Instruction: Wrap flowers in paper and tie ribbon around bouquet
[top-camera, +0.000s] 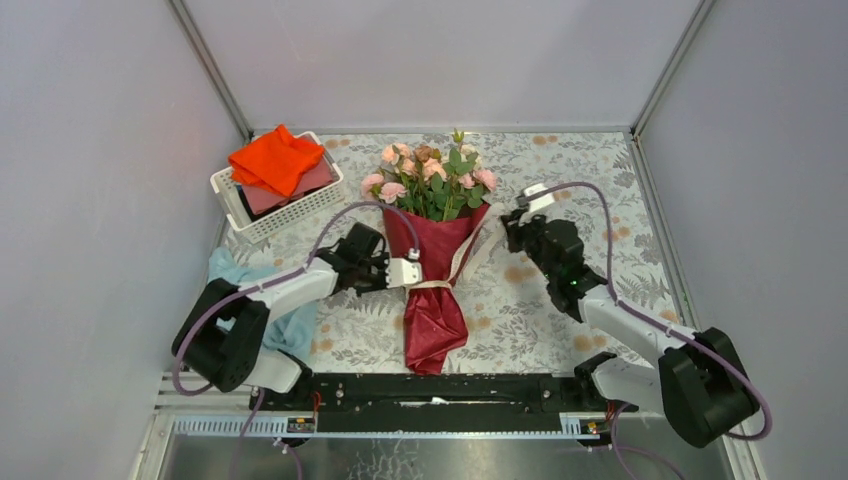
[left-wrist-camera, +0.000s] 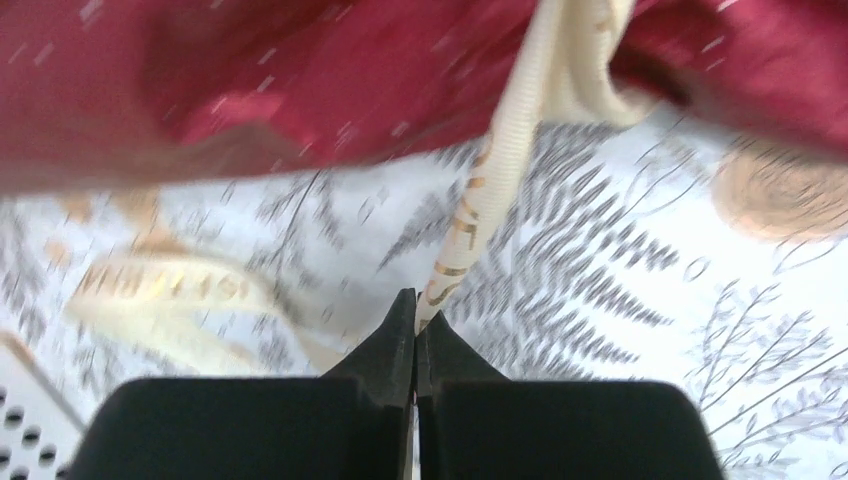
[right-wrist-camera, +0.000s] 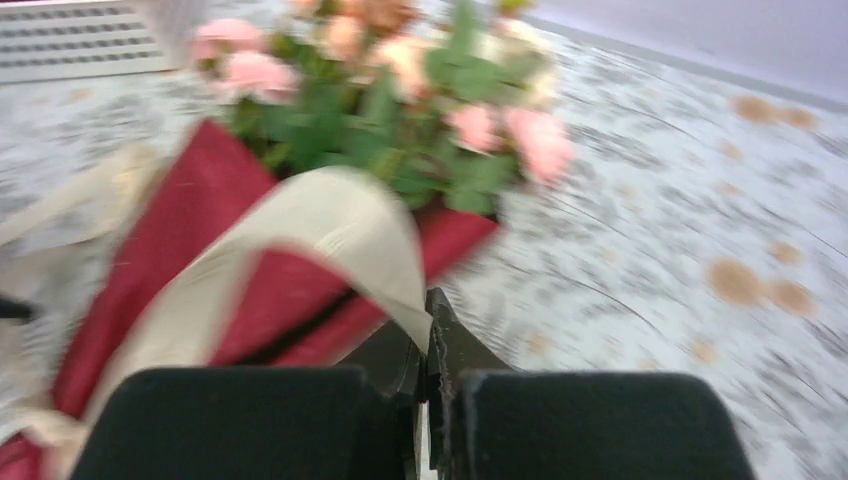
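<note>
Top external shows the table (top-camera: 600, 190) with the bouquet (top-camera: 434, 255) lying at its middle, blooms pointing away from me. The paper (top-camera: 433, 325) is coned round the stems, and the flowers (top-camera: 432, 178) fan out of its far end. The ribbon (top-camera: 430, 285) circles the waist. My left gripper (left-wrist-camera: 416, 318) is pinched on one ribbon tail just beside the cone. My right gripper (right-wrist-camera: 428, 318) pinches the other tail near the blooms. The risk I see is uneven pulling: it could drag the cone sideways, slide the loop off the waist, or slip a tail from the tips.
</note>
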